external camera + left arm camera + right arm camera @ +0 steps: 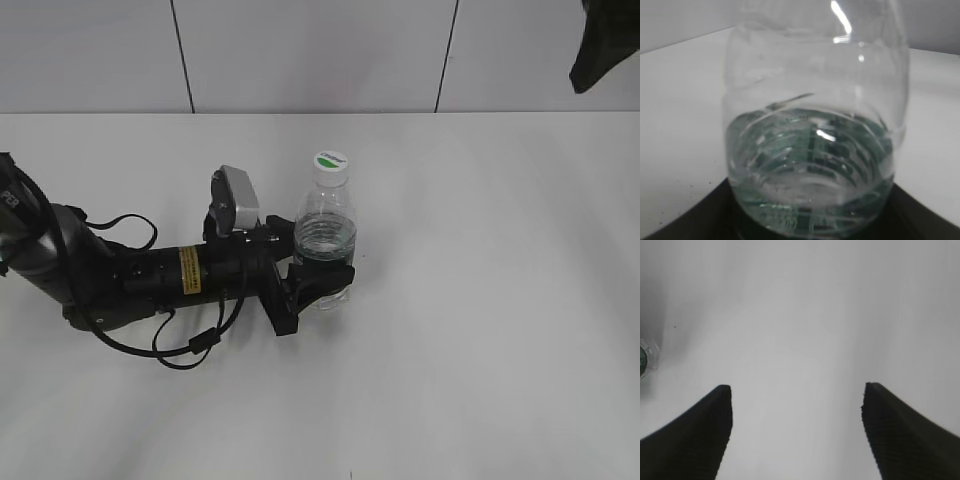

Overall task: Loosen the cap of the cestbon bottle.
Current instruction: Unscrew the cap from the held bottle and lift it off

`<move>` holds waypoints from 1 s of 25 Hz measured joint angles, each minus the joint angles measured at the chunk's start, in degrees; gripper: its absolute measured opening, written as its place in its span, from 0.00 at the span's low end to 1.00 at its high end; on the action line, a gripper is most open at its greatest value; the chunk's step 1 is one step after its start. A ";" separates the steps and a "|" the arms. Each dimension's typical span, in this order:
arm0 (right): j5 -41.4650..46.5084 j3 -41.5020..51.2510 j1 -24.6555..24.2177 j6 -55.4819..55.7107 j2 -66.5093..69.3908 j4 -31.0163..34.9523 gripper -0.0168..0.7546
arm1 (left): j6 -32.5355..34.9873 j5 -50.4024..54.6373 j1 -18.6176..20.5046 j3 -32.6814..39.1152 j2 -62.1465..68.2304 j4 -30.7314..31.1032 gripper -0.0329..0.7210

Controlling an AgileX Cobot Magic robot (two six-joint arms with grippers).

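L pincer [322, 272] clamps lower body of cestbon bottle [325, 225], upright mid-desk [480, 330]. R pincer [797, 430] spread wide, empty, off to one side. Cap [330, 161] on. Bottle prob. light, thin-walled, slick; grip cap by rim w/ R.

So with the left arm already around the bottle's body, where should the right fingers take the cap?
Grip the cap by its round side wall, coming straight down from above. The bottle stands upright, so the cap faces up with open space around it, and the left gripper sits far lower.
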 joint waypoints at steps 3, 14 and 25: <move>0.37 0.00 0.00 0.65 2.00 1.22 0.82 | 0.00 0.00 0.00 0.00 0.00 0.00 0.59; 0.48 -0.35 12.75 2.26 2.53 2.18 0.79 | 0.00 0.00 0.00 0.00 0.00 -0.14 0.59; 0.69 -2.63 25.81 4.98 7.19 4.72 0.79 | 0.00 0.06 0.00 0.00 0.00 -0.19 0.59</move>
